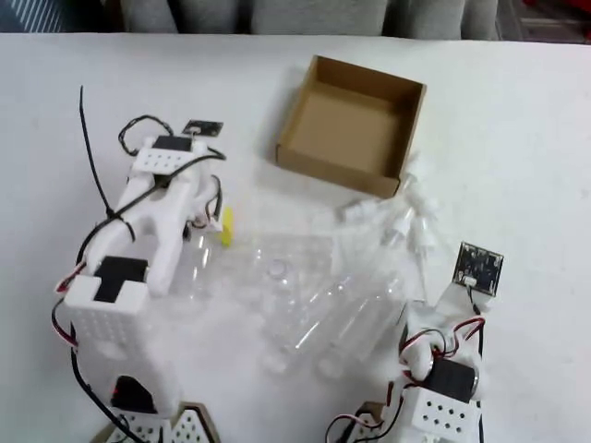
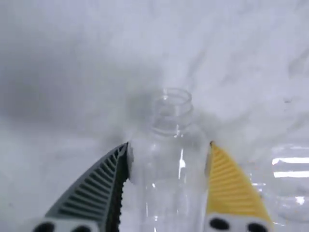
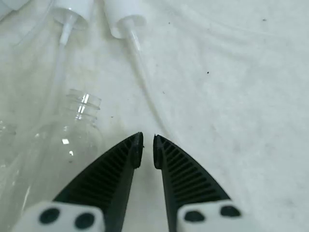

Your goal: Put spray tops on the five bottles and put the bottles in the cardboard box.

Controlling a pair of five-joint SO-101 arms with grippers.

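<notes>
My left gripper (image 2: 169, 154) has its grey finger (image 2: 104, 186) and yellow finger (image 2: 231, 183) pressed against both sides of a clear, uncapped bottle (image 2: 169, 145), just under its open neck. In the high view that gripper (image 1: 212, 235) sits left of several clear bottles (image 1: 319, 305) lying mid-table. A cluster of white spray tops (image 1: 406, 212) lies between the bottles and the cardboard box (image 1: 399, 120), which holds nothing. My right gripper (image 3: 147, 145) is shut on nothing just above the cloth, beside another open bottle (image 3: 72, 130). Two spray tops (image 3: 123, 19) with dip tubes lie just beyond it.
The right arm (image 1: 443, 374) stands at the front right, the left arm's base (image 1: 111, 314) at the front left. The white cloth (image 1: 517, 138) is bare to the right of the box and along the far edge. Black cables (image 1: 92, 157) trail off the left arm.
</notes>
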